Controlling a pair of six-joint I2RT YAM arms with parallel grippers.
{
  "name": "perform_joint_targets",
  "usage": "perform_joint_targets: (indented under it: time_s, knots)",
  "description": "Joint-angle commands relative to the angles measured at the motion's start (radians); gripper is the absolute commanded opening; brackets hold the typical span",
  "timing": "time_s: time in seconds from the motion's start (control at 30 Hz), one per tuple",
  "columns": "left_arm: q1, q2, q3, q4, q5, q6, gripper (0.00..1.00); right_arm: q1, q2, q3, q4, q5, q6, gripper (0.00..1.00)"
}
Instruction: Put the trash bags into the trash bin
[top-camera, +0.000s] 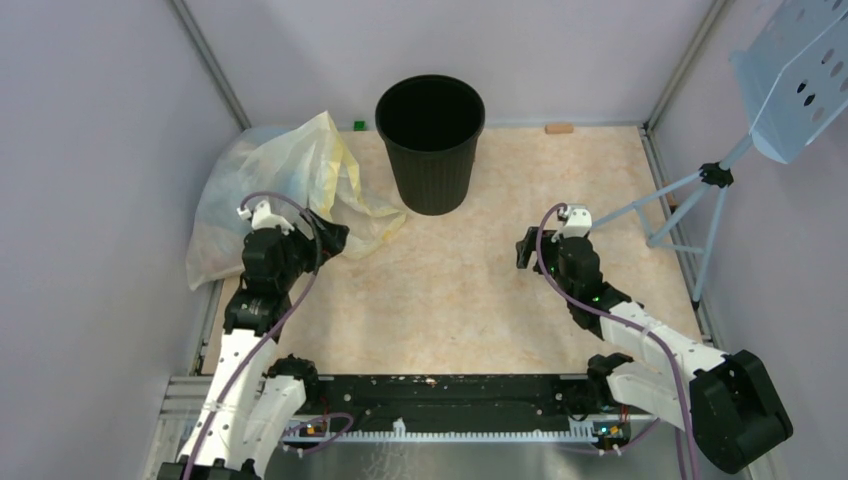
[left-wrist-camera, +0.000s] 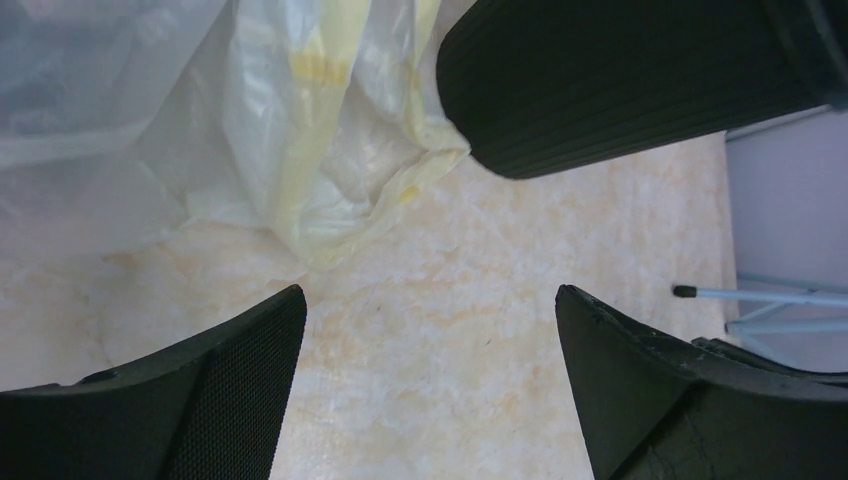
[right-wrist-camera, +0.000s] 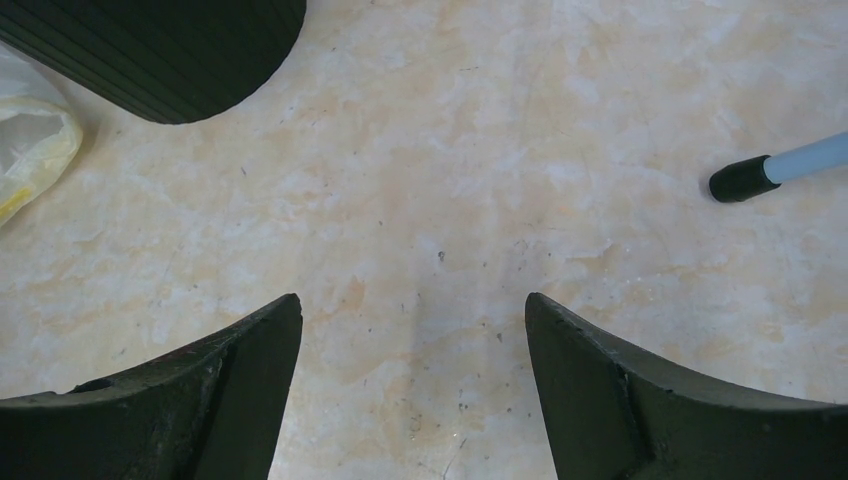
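Left tool (left-wrist-camera: 430, 310) wide open, empty, above the table (left-wrist-camera: 450, 400); right tool (right-wrist-camera: 413, 310) same. Yellowish bag (left-wrist-camera: 330, 130) just ahead, bluish film beyond-left looks like the trash bags (left-wrist-camera: 80, 80), trash bin (left-wrist-camera: 620, 90) ahead-right. Should reach past the yellowish bag and pinch blue film only.

Bin (top-camera: 430, 145) stands upright at far centre, its mouth unobstructed from above. Yellowish bag (top-camera: 270, 190) is heaped against the left wall; its edge reaches the bin's base and lies just ahead of the left gripper (left-wrist-camera: 430, 292). Bare table (top-camera: 470, 290) lies between the arms. A tripod foot (right-wrist-camera: 738, 180) intrudes ahead-right of the right gripper (right-wrist-camera: 412, 298).
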Motion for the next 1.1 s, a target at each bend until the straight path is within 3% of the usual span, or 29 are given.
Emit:
perform_joint_targets:
  time_s: [0.0,0.27,0.53,0.8,1.07]
  knots:
    - [0.001,0.036,0.129,-0.033,-0.026,-0.003,0.99,0.002,-0.021,-0.006,0.025,0.017,0.012,0.81]
    - [0.001,0.16,0.317,-0.092,-0.042,0.031,0.99,0.002,-0.015,-0.005,0.025,0.02,0.012,0.81]
    - [-0.022,0.35,0.468,0.001,0.04,-0.039,0.99,0.002,-0.008,0.001,0.02,0.03,0.014,0.81]
    - [-0.201,0.581,0.68,0.043,-0.218,-0.079,0.99,0.002,0.014,0.011,0.012,0.038,0.018,0.81]
    - [-0.254,0.835,0.875,0.091,-0.282,-0.072,0.99,0.002,0.03,0.014,0.016,0.041,0.019,0.81]
